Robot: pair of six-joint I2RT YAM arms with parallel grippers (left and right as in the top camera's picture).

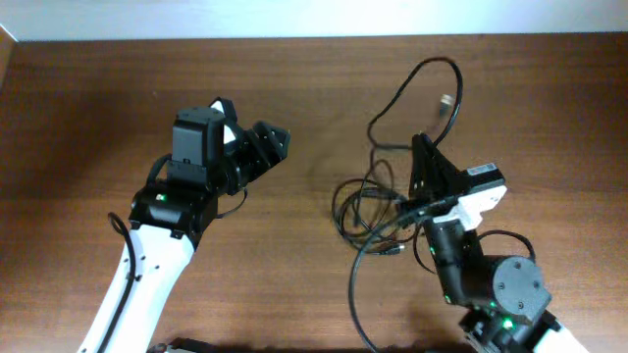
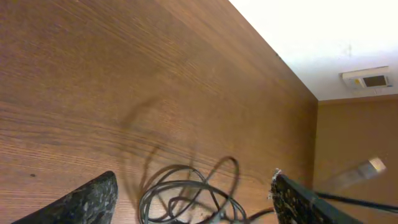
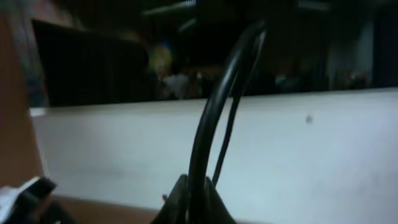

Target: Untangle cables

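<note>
The cables (image 1: 365,211) are thin black cords bunched in one tangle right of the table's centre. One long loop (image 1: 429,69) arcs toward the far edge and ends in a light plug (image 1: 446,100). My right gripper (image 1: 421,155) is at the tangle's right side. In the right wrist view it (image 3: 198,198) is shut on a black cable (image 3: 217,106) that rises from the fingers. My left gripper (image 1: 257,126) is open and empty, left of the tangle and apart from it. In the left wrist view its open fingers (image 2: 194,182) frame the coils (image 2: 186,198).
The wooden table (image 1: 294,294) has its far edge against a pale wall (image 1: 314,15). A cable strand (image 1: 355,294) runs from the tangle toward the near edge beside the right arm. A blurred light plug (image 2: 367,167) shows at the far right of the left wrist view.
</note>
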